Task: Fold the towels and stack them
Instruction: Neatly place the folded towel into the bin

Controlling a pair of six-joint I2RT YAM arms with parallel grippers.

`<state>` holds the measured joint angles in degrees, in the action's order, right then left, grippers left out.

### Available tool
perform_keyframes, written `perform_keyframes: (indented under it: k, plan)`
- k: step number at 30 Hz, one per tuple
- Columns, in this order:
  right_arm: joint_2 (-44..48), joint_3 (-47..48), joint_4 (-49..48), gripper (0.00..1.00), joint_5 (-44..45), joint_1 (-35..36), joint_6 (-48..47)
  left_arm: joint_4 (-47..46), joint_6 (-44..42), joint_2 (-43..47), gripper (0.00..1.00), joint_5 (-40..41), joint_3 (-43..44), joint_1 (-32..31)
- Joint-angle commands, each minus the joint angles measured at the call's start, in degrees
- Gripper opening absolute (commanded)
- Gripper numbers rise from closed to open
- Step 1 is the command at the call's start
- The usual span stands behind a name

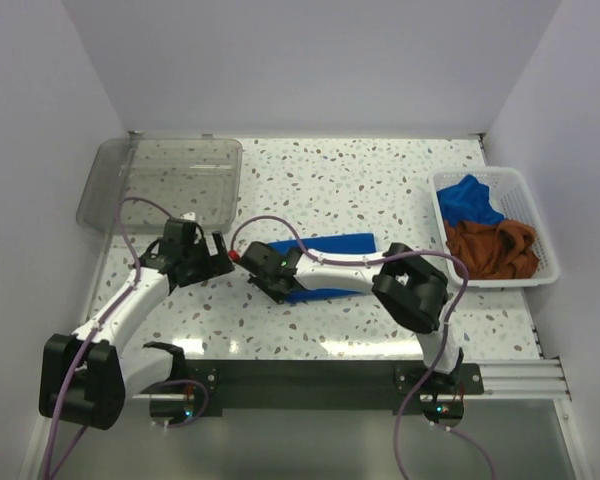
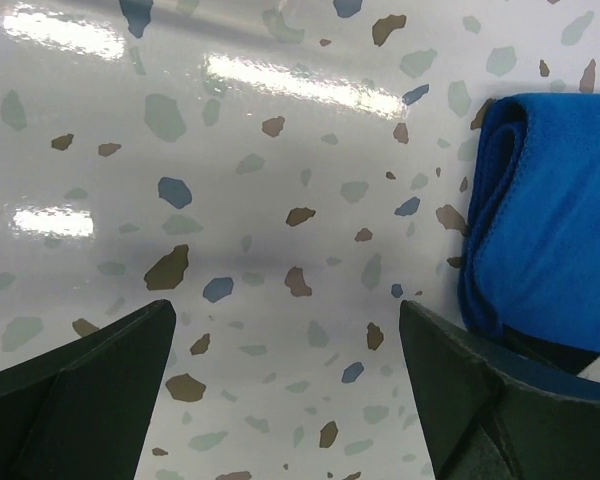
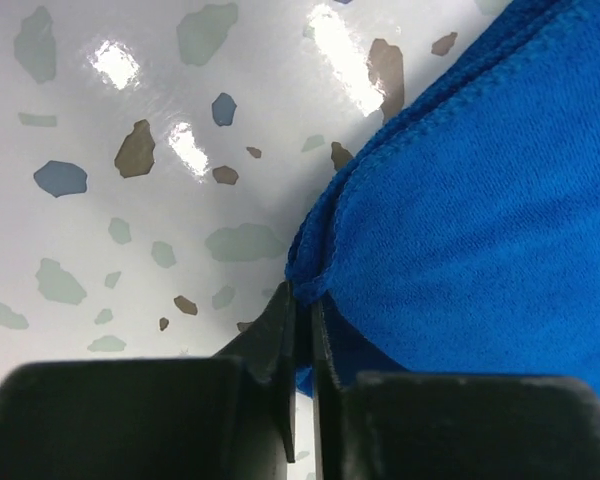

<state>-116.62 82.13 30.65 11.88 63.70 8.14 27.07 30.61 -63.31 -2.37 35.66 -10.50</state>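
A blue towel (image 1: 332,246) lies folded in a long strip on the speckled table (image 1: 340,180), at its middle. My right gripper (image 1: 250,266) reaches across it to its left end. In the right wrist view the jaws (image 3: 302,300) are shut on the hemmed corner of the blue towel (image 3: 470,220), which bunches between them. My left gripper (image 1: 216,258) hovers just left of that end, wide open. In the left wrist view the left gripper (image 2: 285,330) has only bare table between its fingers, and the blue towel (image 2: 550,220) shows its folded edge at the right.
A white mesh basket (image 1: 540,215) at the right edge holds a crumpled blue towel (image 1: 470,200) and a rust-brown towel (image 1: 492,250). A clear plastic tray (image 1: 160,180) sits at the back left. White walls enclose the table on three sides.
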Motion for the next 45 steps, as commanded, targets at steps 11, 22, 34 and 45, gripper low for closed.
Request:
perform_keyframes:
  k: [11,22,34,45]
  plan:
    - [16.33,-16.29,-23.26,0.00,-11.70,-3.41,4.07,-12.90,10.95,-4.80,1.00,-14.50,-2.17,-1.45]
    - [21.96,-24.56,-33.20,0.00,-13.55,-4.64,8.29,-26.18,24.84,-11.39,1.00,-12.92,-5.86,-10.24]
    - [21.70,-26.58,-35.84,0.00,-14.16,-5.08,9.35,-37.00,32.49,-14.38,0.95,-14.33,-9.20,-13.23]
    - [20.64,-26.40,-36.19,0.00,-15.04,-5.08,9.17,-39.72,33.03,-16.23,0.65,-9.76,-11.40,-14.46]
